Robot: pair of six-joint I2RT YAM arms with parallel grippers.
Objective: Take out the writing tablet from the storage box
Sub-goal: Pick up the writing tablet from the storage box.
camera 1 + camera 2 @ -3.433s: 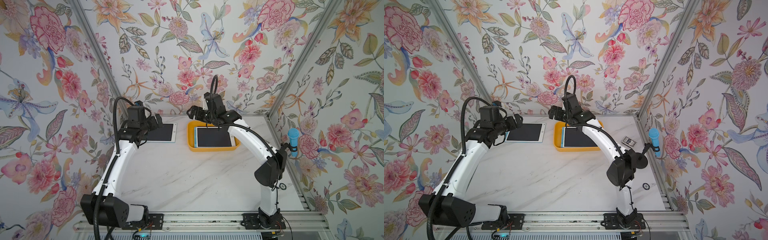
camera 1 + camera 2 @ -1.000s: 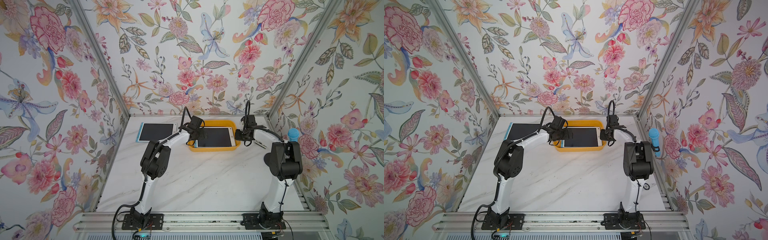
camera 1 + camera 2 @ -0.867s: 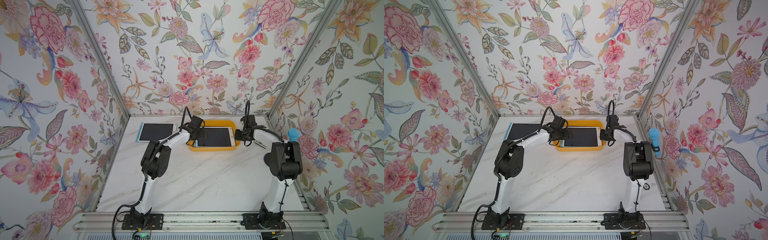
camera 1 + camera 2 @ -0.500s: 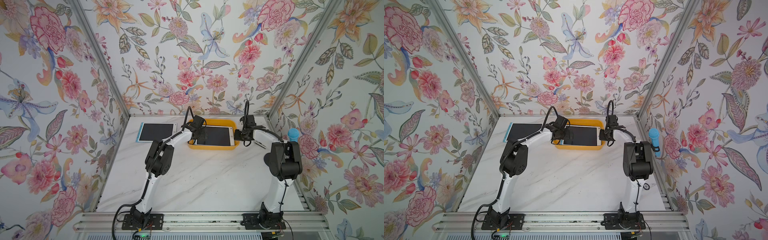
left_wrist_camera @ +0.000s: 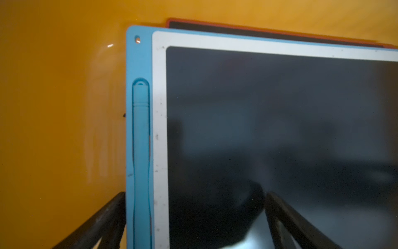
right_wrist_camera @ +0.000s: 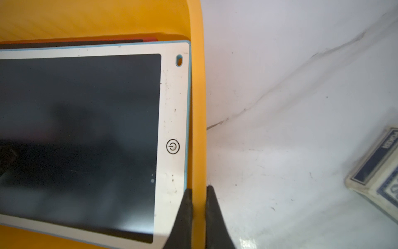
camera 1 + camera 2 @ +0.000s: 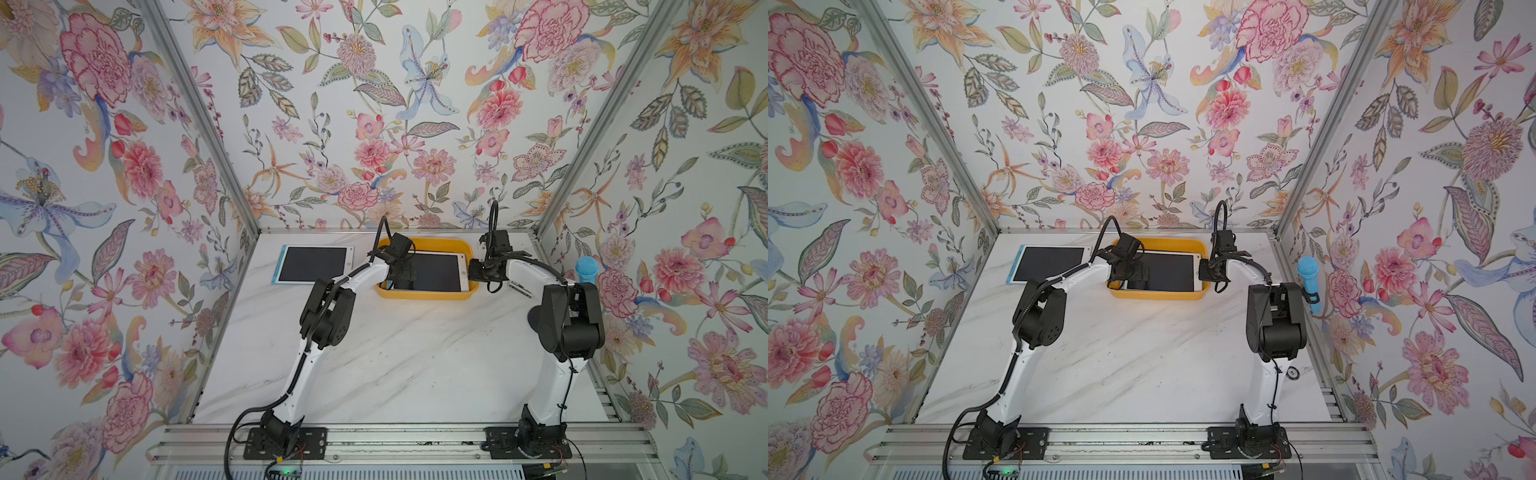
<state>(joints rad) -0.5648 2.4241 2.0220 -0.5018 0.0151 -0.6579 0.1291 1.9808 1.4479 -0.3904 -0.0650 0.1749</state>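
Yellow-orange storage box (image 7: 424, 296) (image 7: 1156, 296): you'll find it at the upper centre of both top views, flat on the marble surface (image 7: 415, 365), near the back wall.
Writing tablet (image 7: 436, 272) (image 6: 86, 129): it lies inside the box, dark screen up, with a white bezel on a blue back. Its power-button end sits just beside the box's right-hand wall.
Stylus (image 5: 141, 151): a blue pen, clipped in the slot along the tablet's other short edge.
Red-edged tablet (image 5: 258, 30): it peeks out from under the blue one, inside the box.
Left gripper (image 5: 196, 194): yours is over the left end of the box, fingers spread wide. The stylus edge is between them and nothing is pinched.
Right gripper (image 6: 198, 189): its fingers are clamped on the box's right-hand wall, one inside and one outside.
Second tablet (image 7: 313, 264): it lies flat on the surface, left of the box and apart from it.
Card box (image 6: 379, 168): it is on the surface outside the storage box, past the wall your right fingers grip.
Microphone (image 7: 586, 270): blue, against the wall at the right-centre of the frame.
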